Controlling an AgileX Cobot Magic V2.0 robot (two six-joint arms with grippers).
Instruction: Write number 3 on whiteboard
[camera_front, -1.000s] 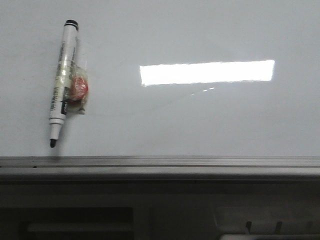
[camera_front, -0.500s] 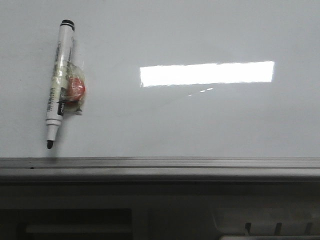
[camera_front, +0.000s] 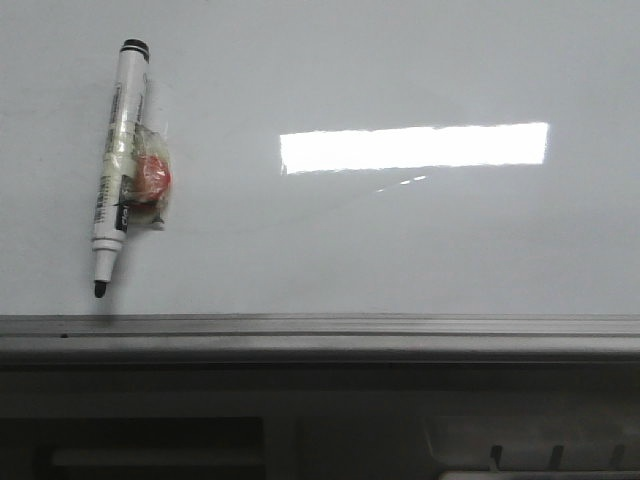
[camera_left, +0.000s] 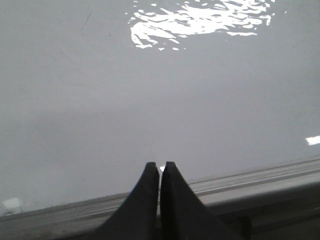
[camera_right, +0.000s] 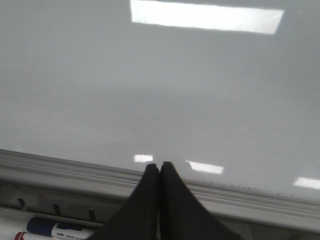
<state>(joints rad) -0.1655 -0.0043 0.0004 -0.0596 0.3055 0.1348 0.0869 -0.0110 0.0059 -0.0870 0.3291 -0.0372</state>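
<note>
Left gripper (camera_left: 160, 167): jaws together, nothing between them; poised over the near edge rail (camera_left: 250, 182), no contact with the marker.
Right gripper (camera_right: 159, 167): jaws together as well, empty; poised over the same near rail, with spare pens (camera_right: 57, 231) lying in a tray below it.
Change over the last second: marker (camera_front: 118, 165) slid slightly left and toward the near edge between the two older front views, then matched its place exactly in the newest pair; settled now, lying flat.
Meaning for the task: likely just before the start; no pick-up under way, marker at rest and ready for a grasp by the left arm, judging by its side of the board.
Whiteboard (camera_front: 400, 250): fills the front view, glossy and pale, bounded by the grey rail on the near side.
Number 3: absent; no ink stroke anywhere on the visible surface, only a bright rectangular glare (camera_front: 413, 146) right of centre.
Marker position: far left, tip uncapped and pointing toward the near rail, a red lump (camera_front: 152, 177) taped to its right side.
Count: one whiteboard, one marker on the board, one taped red lump, two grippers, at least two spare pens in the tray, zero written digits.
</note>
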